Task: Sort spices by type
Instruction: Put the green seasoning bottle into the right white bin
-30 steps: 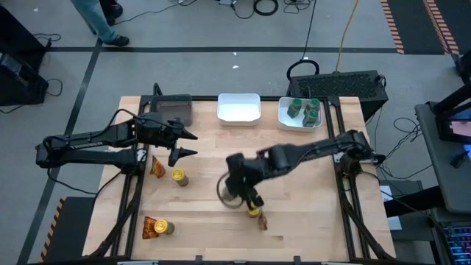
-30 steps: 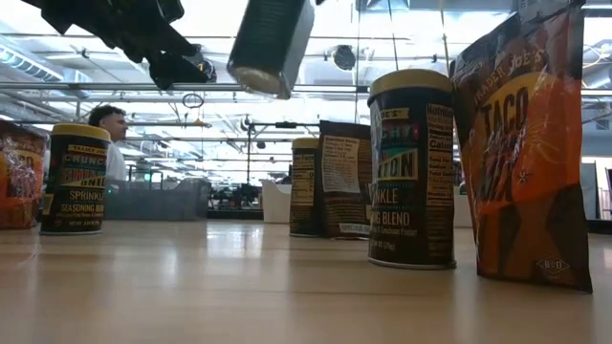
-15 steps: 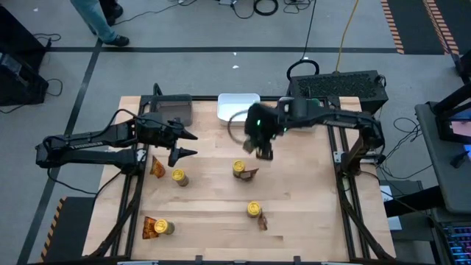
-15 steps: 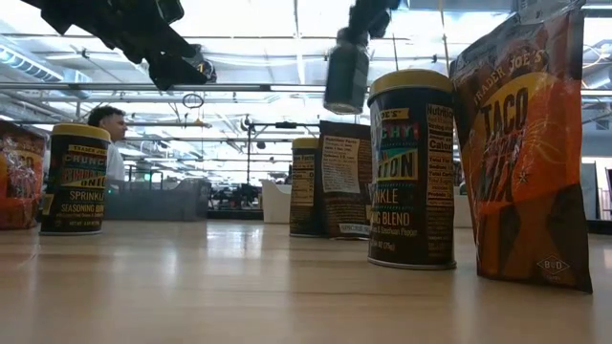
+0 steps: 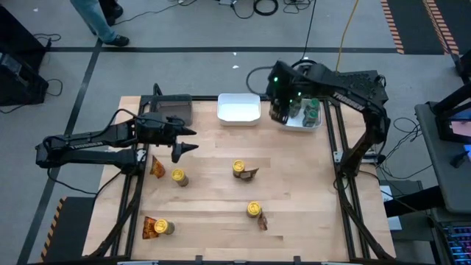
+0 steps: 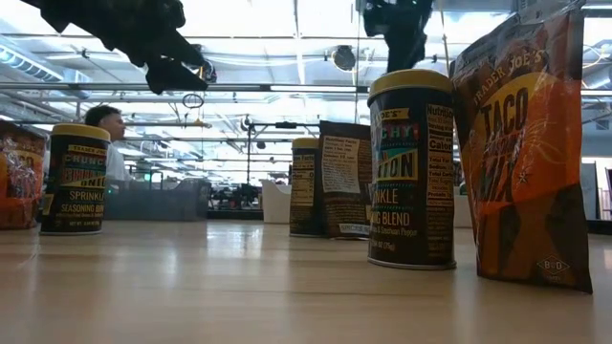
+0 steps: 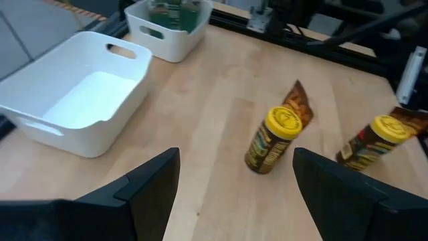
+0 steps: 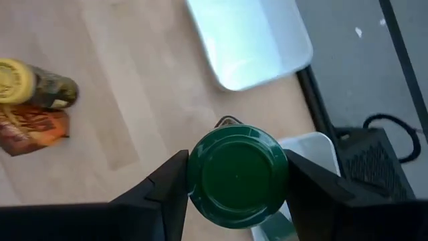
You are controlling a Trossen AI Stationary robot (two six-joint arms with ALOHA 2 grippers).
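My right gripper (image 5: 279,112) is shut on a green-lidded jar (image 8: 237,175), high over the left rim of the right white tray (image 5: 285,121). That tray holds other green-lidded jars (image 5: 311,113). Four yellow-lidded jars stand on the wood (image 5: 178,177) (image 5: 239,168) (image 5: 254,210) (image 5: 166,228), each beside an orange-brown packet (image 5: 157,168) (image 5: 251,174) (image 5: 263,221) (image 5: 151,228). My left gripper (image 5: 188,140) hovers open above the table's left half, near the grey tray (image 5: 171,110). In the left wrist view, a yellow-lidded jar (image 7: 273,138) lies beyond its fingers. My right gripper pinches the green-lidded jar between its two fingers (image 8: 167,194), one on each side of the jar just below the lid's rim (image 8: 198,184). The fingers come from above, pointing down along the jar. The jar is upright and lifted clear of the table.
An empty white tray (image 5: 239,109) sits at the far edge between the grey tray and the tray with green jars. Bare wood (image 5: 309,184) lies on the table's right half. A person (image 6: 110,134) shows in the room behind.
My right gripper has carried the green-lidded jar from above the table's near middle, up and toward the far right, to above the tray with the green jars. The jar has stayed in its hold throughout.
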